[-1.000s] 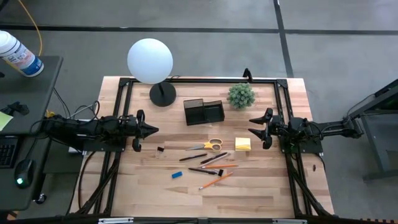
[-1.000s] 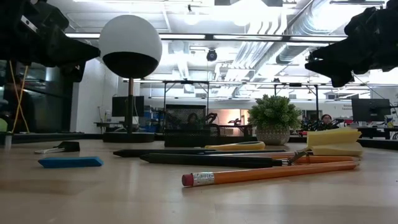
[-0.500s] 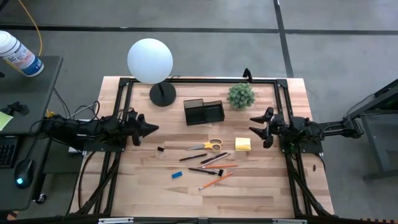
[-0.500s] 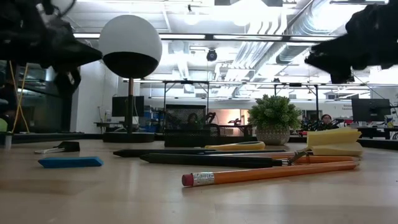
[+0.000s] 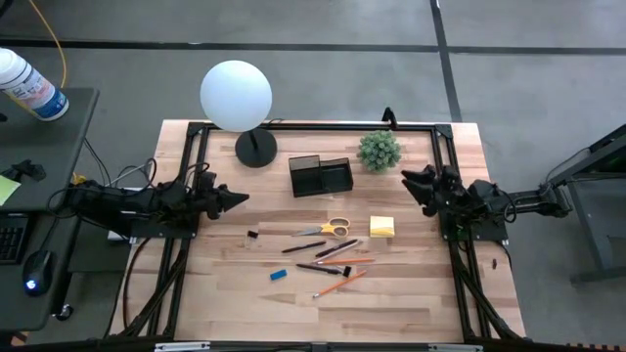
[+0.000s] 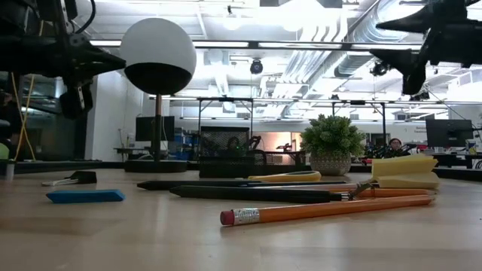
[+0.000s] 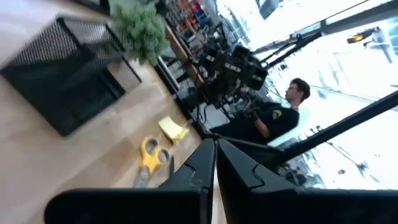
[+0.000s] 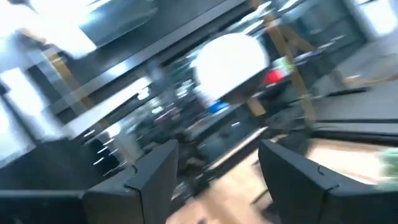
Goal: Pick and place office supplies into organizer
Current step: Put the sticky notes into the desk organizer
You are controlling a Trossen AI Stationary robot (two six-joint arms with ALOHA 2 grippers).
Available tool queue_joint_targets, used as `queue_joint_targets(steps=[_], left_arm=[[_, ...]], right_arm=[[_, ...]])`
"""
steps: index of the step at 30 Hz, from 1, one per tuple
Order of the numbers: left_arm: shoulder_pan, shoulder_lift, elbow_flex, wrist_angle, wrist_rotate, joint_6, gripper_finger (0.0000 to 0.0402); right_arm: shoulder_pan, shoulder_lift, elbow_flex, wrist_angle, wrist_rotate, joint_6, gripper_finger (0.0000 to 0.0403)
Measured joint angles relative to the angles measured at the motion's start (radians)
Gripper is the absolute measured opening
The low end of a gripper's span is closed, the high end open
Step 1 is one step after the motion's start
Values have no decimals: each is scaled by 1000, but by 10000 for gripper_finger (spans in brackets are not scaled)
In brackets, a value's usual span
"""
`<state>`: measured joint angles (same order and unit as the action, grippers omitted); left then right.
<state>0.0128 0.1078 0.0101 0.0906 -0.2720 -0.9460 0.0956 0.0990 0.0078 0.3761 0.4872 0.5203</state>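
Both arms up in the air, nothing picked up

Left end effector (image 5: 235,198) clenched empty, right end effector (image 5: 409,180) spread wide. Scissors (image 5: 330,229), sticky pad (image 5: 381,227), eraser (image 5: 279,275) and pencils (image 5: 337,285) lie on the surface (image 5: 225,293) near the organizer (image 5: 320,176).

- The right gripper (image 8: 214,171) has its two dark fingers (image 8: 146,177) wide apart, with nothing between them.
- Beyond the fingers is a white globe lamp (image 8: 231,59), blurred.
- A strip of pale wooden table (image 8: 236,180) shows between the fingers.
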Motion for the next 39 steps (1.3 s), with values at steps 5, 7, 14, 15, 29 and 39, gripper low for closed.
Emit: queue_joint_targets(steps=[5,7,14,15,29,39], left_arm=[[0,0,0,50,7,152,8],[0,0,0,59,32,199,8],[0,1,0,105,82,245,8],[0,2,0,103,87,249,8],[0,147,136,111,201,507,8],[0,415,465,64,193,699,8]], right_arm=[[0,0,1,13,145,77,224],[0,0,3,9,156,82,224],[0,106,98,36,155,67,224],[0,143,125,34,161,39,224],[0,718,532,-63,242,-77,199],[0,862,673,-77,157,-20,168]])
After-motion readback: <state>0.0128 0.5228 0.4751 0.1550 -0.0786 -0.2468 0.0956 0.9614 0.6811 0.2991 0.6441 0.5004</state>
